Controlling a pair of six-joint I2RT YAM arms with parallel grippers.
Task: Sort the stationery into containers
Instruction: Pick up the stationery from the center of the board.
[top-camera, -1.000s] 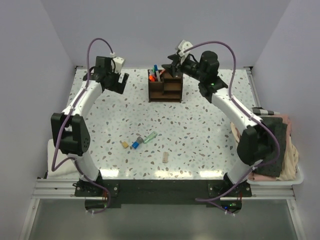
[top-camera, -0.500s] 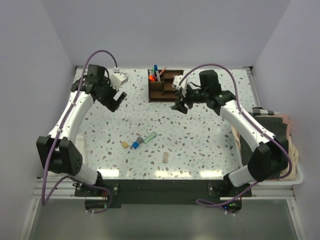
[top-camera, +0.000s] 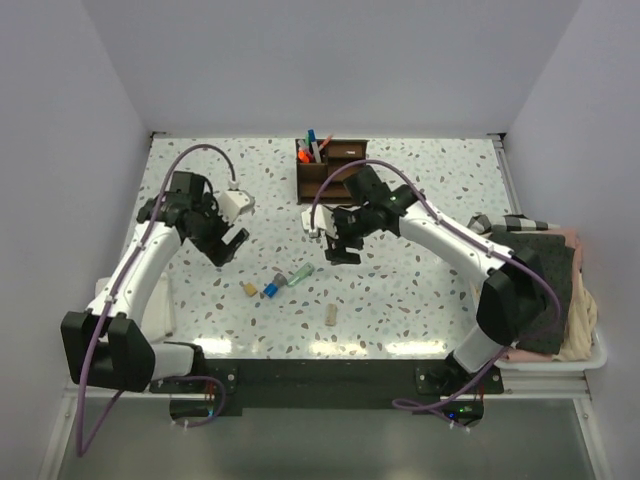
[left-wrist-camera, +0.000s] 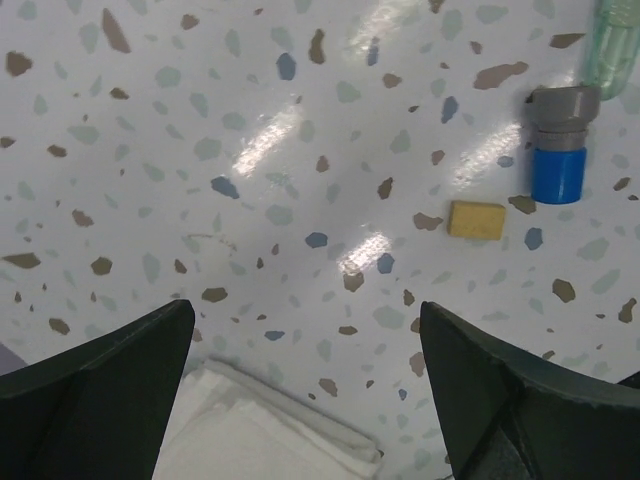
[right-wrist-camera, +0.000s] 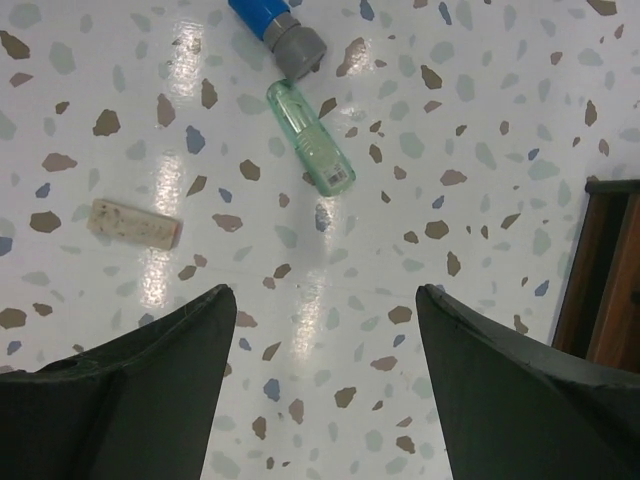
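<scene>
**Stationery lying loose**

The green marker (right-wrist-camera: 310, 137), blue-capped piece (left-wrist-camera: 558, 150) and tan eraser (left-wrist-camera: 476, 219) are lying on the table (top-camera: 420, 290), well apart from the organizer (top-camera: 330, 172). My left gripper (left-wrist-camera: 307, 320) and right gripper (right-wrist-camera: 325, 295) are hovering above, fingers spread wide. A white cloth (left-wrist-camera: 260, 430) is lying under the left one.

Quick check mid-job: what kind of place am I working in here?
Probably a robot test booth rather than a real office: a speckled terrazzo-pattern tabletop boxed in by plain pale lavender walls, holding a dark brown wooden desk organizer and a few small loose stationery pieces.
</scene>
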